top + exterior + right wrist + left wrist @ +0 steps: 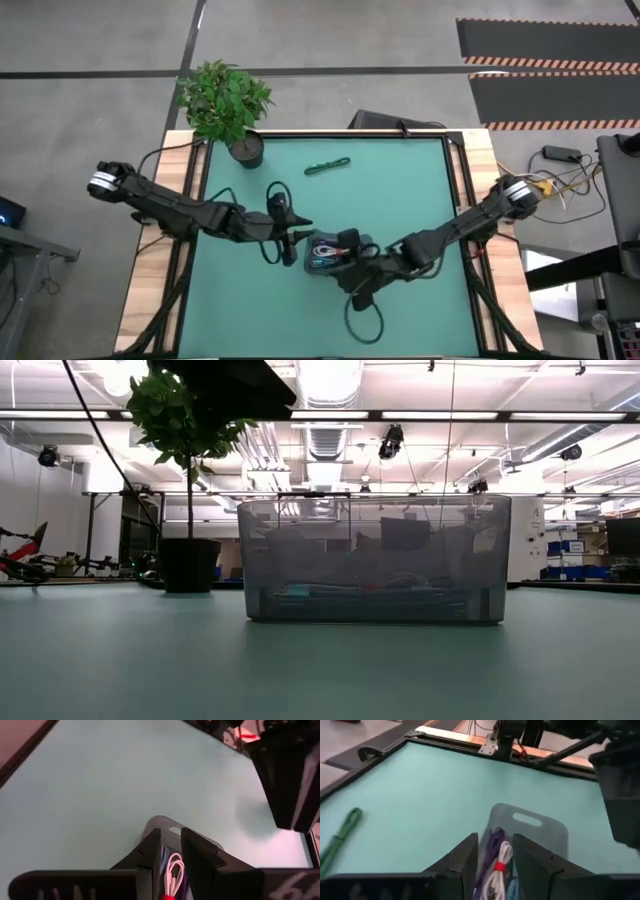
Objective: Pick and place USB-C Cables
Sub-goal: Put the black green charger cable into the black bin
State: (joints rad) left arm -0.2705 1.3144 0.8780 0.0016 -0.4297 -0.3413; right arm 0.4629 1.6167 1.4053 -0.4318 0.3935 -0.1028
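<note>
A grey tray (368, 243) sits mid-table and holds three cable bundles. In the left wrist view they are the white one with a red tie (501, 861), the purple one (493, 842) and the light blue one (512, 879). The green bundle (327, 166) lies flat on the mat toward the far edge, also visible from the left wrist (340, 840). My left gripper (298, 238) hovers open at the tray's left end (495, 840). My right gripper (352, 250) is over the tray's right part, its fingers a little apart (171, 832) above the white bundle (172, 869).
A potted plant (228, 105) stands at the table's far left corner, its pot (188, 565) left of the tray (375, 560) in the low view. Bare green mat lies between the tray and the green bundle. Black arm wires loop near the tray's near side (365, 318).
</note>
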